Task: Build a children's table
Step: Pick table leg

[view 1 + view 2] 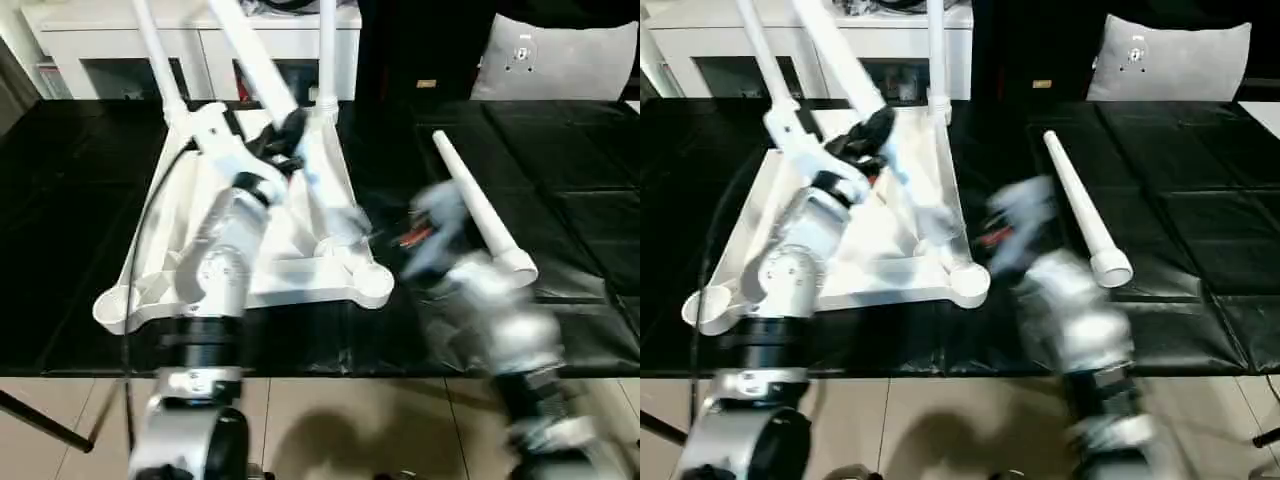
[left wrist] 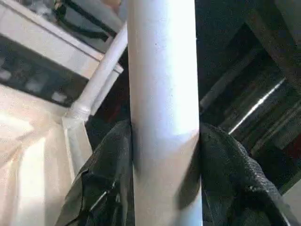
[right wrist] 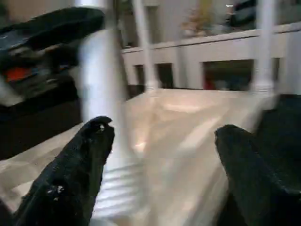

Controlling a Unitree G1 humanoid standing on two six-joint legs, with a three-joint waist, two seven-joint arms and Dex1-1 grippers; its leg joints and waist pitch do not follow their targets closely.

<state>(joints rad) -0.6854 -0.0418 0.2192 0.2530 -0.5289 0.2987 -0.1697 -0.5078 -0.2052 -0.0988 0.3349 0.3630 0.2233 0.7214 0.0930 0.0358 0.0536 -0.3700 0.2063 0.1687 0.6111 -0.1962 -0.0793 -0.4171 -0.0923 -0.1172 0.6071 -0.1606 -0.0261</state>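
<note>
White plastic all across the black mat (image 1: 560, 200): the table top (image 1: 180, 215) lies upside down on the left, ribbed underside up, with two legs (image 1: 327, 50) standing in its far corner sockets. My left gripper (image 2: 164, 155) is clamped around a third leg (image 2: 162, 84), black fingers (image 2: 101, 183) pressing it from both sides above the near right corner of the top. Just right of that corner my right gripper (image 3: 162, 136) is blurred, fingers spread well apart, holding nothing. Further right, the fourth leg (image 1: 478, 205) lies flat on the mat.
</note>
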